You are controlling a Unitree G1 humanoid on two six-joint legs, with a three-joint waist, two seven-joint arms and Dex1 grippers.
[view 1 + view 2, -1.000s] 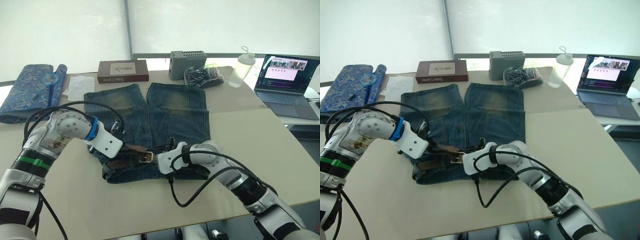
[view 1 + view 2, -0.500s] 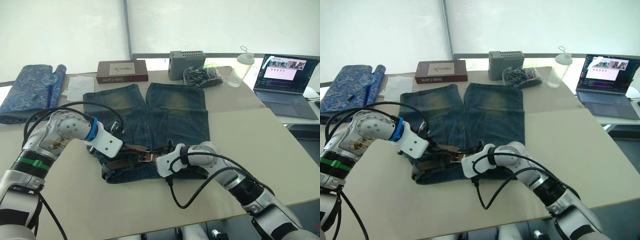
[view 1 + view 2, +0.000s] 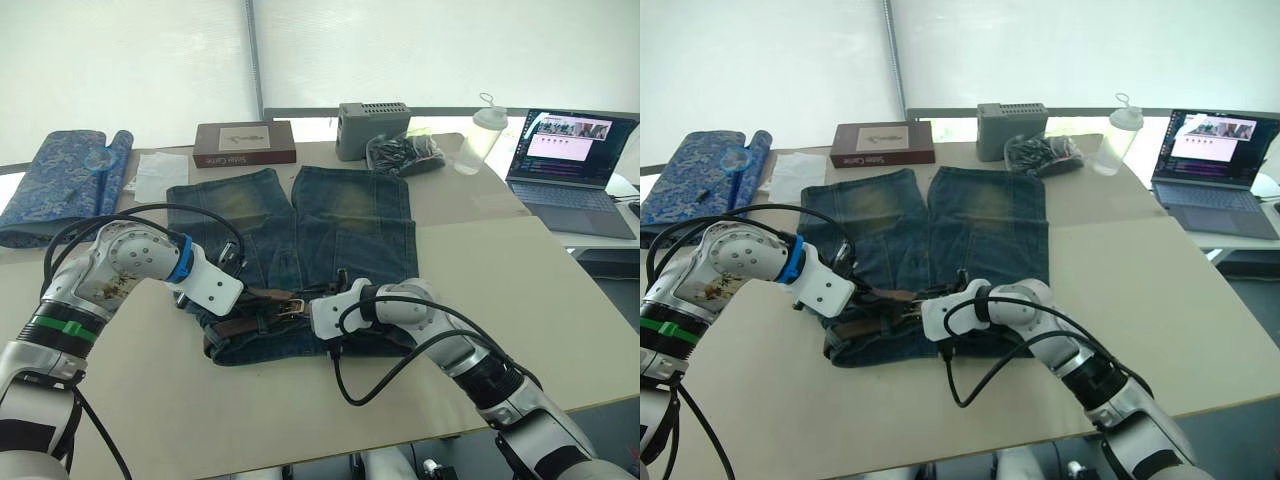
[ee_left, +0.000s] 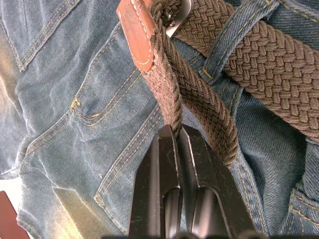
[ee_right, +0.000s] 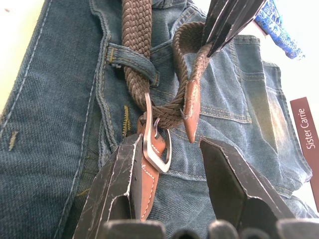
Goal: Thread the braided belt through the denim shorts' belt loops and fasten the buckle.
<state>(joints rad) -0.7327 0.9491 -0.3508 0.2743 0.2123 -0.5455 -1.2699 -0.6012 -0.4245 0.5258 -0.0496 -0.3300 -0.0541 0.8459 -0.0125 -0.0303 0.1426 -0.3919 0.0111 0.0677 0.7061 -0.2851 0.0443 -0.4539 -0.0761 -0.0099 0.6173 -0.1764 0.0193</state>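
- The braided belt (image 5: pixel 135 45) lies along the waistband of the denim shorts (image 3: pixel 340 235), at the edge of the shorts nearest the robot, in the middle of the desk (image 3: pixel 500 290).
- In the right wrist view the belt passes under one of the belt loops (image 5: pixel 130 58), so the threading looks done there at least; the other loops I cannot check.
- The buckle (image 5: pixel 155 144) is silver and sits at the front of the waistband. The leather-tipped tail of the belt (image 4: pixel 138 30) goes through it and bends back in a short arc.
- The left end effector (image 4: pixel 175 144) is pressed together on the braided tail and pinches it just behind the leather tip.
- The right end effector (image 5: pixel 172 164) is spread, with one finger touching the buckle's leather end and the other finger apart from it.
- I judge the step to be fastening: the tail is in the frame, but I cannot tell if the pin is through the braid.
- Risks from here: the thin pinch may slip on the soft braid if the pull is strong; the buckle may turn or slide away because the right fingers do not hold it; a pull may also drag the shorts over the desk and bunch the waistband.
- Farther away on the desk stand a box (image 3: pixel 246 143) and a bottle, and on a separate table a laptop (image 3: pixel 572 170), all well apart from the work.
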